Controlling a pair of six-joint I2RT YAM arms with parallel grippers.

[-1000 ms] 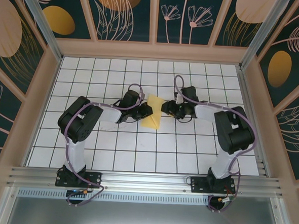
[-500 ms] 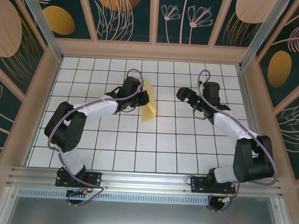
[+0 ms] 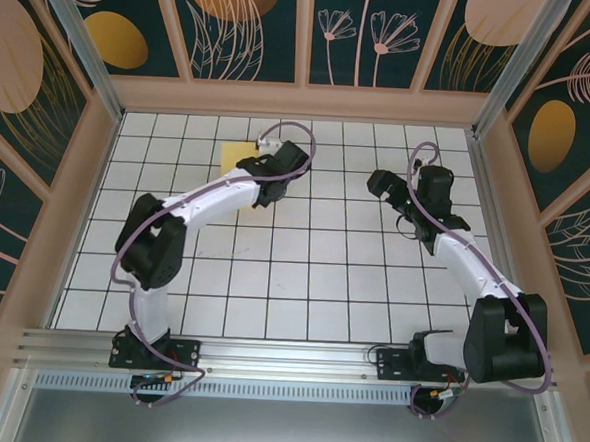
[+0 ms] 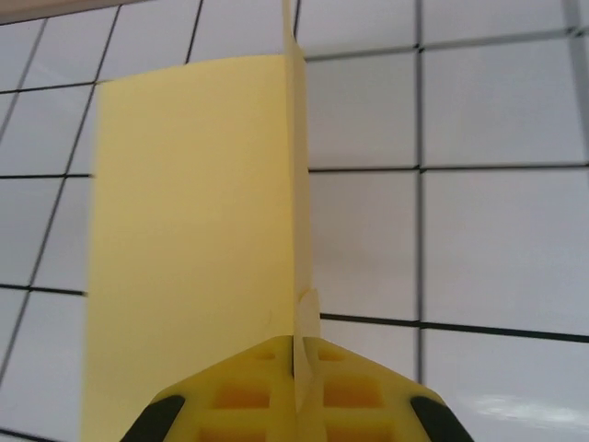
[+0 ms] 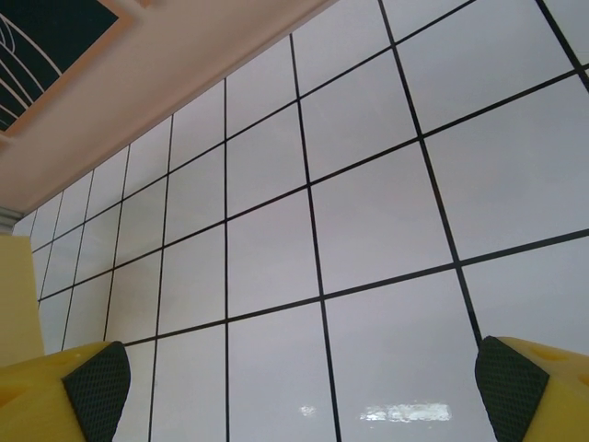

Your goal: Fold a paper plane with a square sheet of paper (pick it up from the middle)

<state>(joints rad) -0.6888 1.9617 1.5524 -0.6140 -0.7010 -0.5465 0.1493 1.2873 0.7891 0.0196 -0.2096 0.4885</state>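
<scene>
Seen from above, a white grid-tiled table sits inside a walled enclosure, with two robot arms bolted to a metal rail along the near edge. The left arm rises from its base, bends at an elbow on the left side, and reaches diagonally toward the far part of the table, left of centre. The right arm bends out at the right side and reaches toward the far right of the table. The left gripper is clamped on the sheet of paper, which is yellow and shows as a small patch just to the left of that gripper, about two rows of tiles in from the far edge. In the left wrist camera, the yellow fingers press together around a thin upright ridge of paper at a crease. A broad rectangular flap spreads out to the left of the crease above the tiles; whether it touches the table cannot be told. The right gripper is well apart from the paper, several tiles to its right and roughly level with it. In the right wrist camera, its two yellow fingers with dark pads are spread wide, with bare tiles between them. Beyond the table stand a pale frame and dark wall panels painted with orange ovals and pale plant outlines.
</scene>
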